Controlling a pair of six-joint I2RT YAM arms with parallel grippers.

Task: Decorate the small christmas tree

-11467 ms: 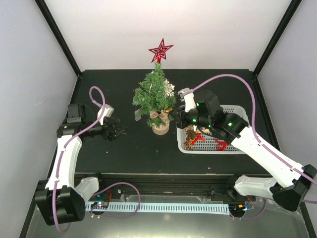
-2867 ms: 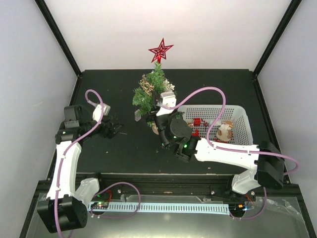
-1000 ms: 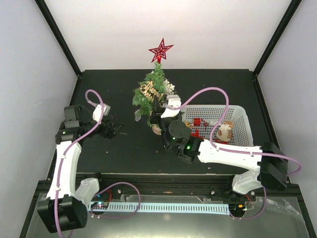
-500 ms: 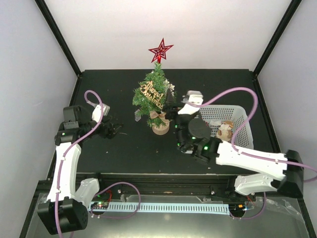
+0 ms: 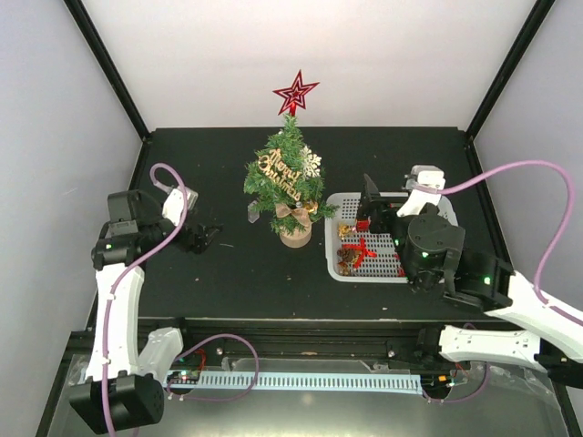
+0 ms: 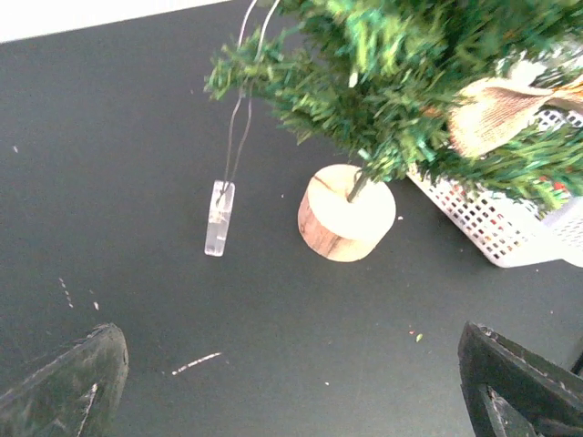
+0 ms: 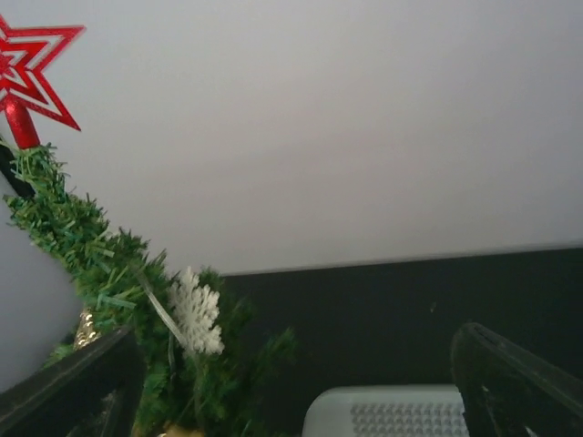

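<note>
text | gold script ornament [image 5: 278, 173] on the small christmas tree [image 5: 288, 146]: apparently "Merry Christmas"; else none

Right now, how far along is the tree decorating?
Done: small christmas tree carries red star, gold sign, snowflake, burlap bow. In hand: nothing; left tool and right tool open, empty. Left: red and gold ornaments lying in the white basket.

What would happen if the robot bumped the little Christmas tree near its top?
It would probably tip: the small christmas tree stands tall on just a small round wooden base. Its bristly branches would likely bend, not snap.
</note>
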